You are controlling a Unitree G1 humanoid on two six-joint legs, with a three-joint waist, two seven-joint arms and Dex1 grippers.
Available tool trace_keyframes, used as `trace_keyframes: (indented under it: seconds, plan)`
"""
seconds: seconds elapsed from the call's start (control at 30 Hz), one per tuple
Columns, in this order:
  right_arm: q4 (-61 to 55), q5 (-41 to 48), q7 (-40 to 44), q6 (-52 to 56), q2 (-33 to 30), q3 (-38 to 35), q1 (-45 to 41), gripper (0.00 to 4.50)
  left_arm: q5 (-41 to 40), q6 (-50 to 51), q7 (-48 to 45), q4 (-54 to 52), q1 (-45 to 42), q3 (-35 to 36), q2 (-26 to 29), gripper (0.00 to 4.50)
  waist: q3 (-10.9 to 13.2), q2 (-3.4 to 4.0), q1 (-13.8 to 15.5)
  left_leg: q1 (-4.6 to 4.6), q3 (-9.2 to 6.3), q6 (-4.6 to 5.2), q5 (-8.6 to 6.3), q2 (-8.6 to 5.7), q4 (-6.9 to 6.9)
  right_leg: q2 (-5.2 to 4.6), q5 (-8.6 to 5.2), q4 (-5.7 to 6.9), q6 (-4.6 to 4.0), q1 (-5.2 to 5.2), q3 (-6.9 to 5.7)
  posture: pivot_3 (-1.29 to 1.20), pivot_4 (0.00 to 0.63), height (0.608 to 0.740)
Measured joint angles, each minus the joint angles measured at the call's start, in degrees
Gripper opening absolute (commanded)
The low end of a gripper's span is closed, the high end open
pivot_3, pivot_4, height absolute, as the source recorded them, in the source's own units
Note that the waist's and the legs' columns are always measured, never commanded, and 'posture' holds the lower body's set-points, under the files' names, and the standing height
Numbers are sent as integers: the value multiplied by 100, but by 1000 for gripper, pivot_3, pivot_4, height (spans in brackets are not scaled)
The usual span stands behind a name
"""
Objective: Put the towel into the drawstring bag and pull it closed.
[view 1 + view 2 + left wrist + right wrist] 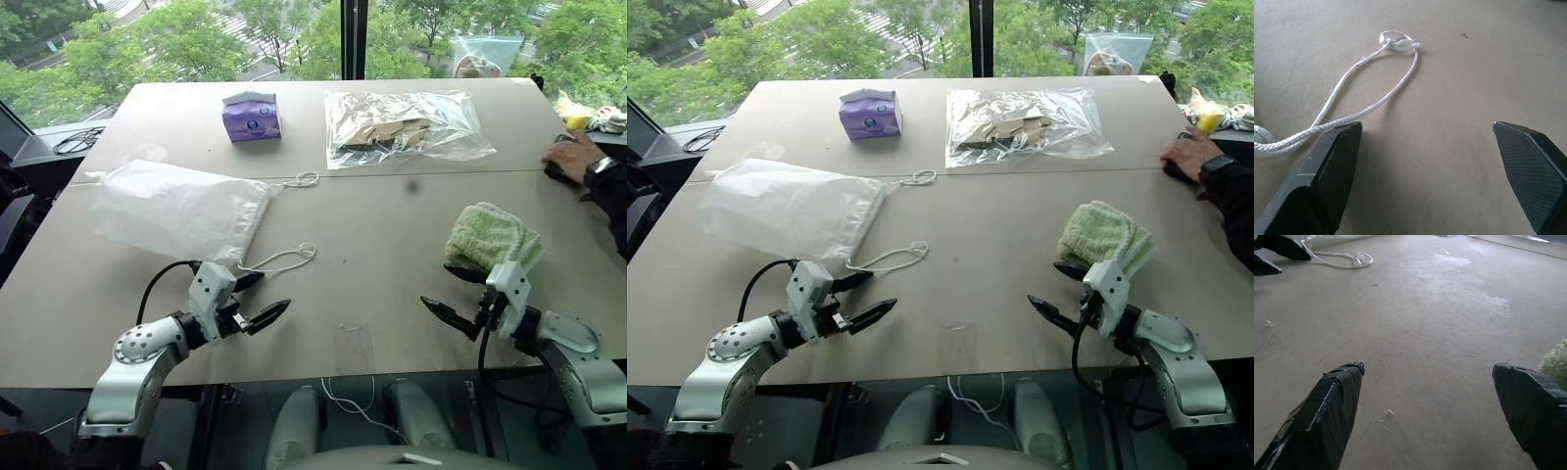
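Towel [492, 238], light green terry, lies folded on the right side of the beige table [392, 225], just beyond the right gripper [453, 292] and very close to its far finger; contact cannot be told. Right gripper hovers low over the tabletop with its two black fingers spread wide, nothing between them. In the right wrist view the towel's fuzzy edge [1557, 363] shows beside one fingertip.

Drawstring bag [178, 209], translucent milky white, lies flat on the left half of the table, mouth toward the centre. Two white cord loops run out from the mouth: far loop [302, 180] and near loop [284, 258], the latter ending in a knot [1397, 42] on bare table. Left gripper [257, 297] sits just in front of the bag's near corner, fingers wide apart and empty; the near cord passes close by one fingertip [1339, 147].

Farther back: purple tissue pack [252, 116] and clear plastic bag holding brown cardboard pieces [402, 127]. A person's hand [572, 157] rests at the table's right edge
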Motion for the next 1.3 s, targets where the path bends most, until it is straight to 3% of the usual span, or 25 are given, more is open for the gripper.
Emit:
trace_keyframes:
  seconds: [0.57,0.83,0.93,1.03,1.13,1.3]
  plan:
    - [99,-21,45,-11,51,144,-117,4500,-243,14,2,-95,112,67,-75,4418,2,-2,3,-1,0,0,0,0,0,0,0,0,0,0,0,0,150,740]
    - [104,65,57,25,196,147,-336,4500,-599,199,176,-362,25,58,-470,4418,12,-14,16,-7,-7,0,0,0,12,2,1,2,1,0,-3,0,150,740]
    - [44,318,47,191,295,129,-577,4500,-428,188,781,-464,-389,53,-820,4418,19,-13,29,-17,-14,0,0,-1,34,4,2,10,2,1,-8,0,150,740]
    - [-262,744,52,439,440,130,-925,4500,371,108,2025,-470,-1104,-122,-1366,4418,27,-21,49,-22,-21,0,1,-5,53,6,6,22,8,4,-8,0,150,740]
    - [-386,902,55,599,415,124,-1056,4500,1257,141,3052,-467,-1336,-389,-1646,4418,30,-28,44,-23,-22,0,0,-8,50,5,18,22,28,4,-6,0,150,740]
    - [-380,920,61,634,408,124,-1119,4500,2070,152,3912,-460,-1415,-544,-1829,4418,33,-30,43,-27,-30,0,1,-8,39,6,20,22,29,-2,-12,0,150,740]
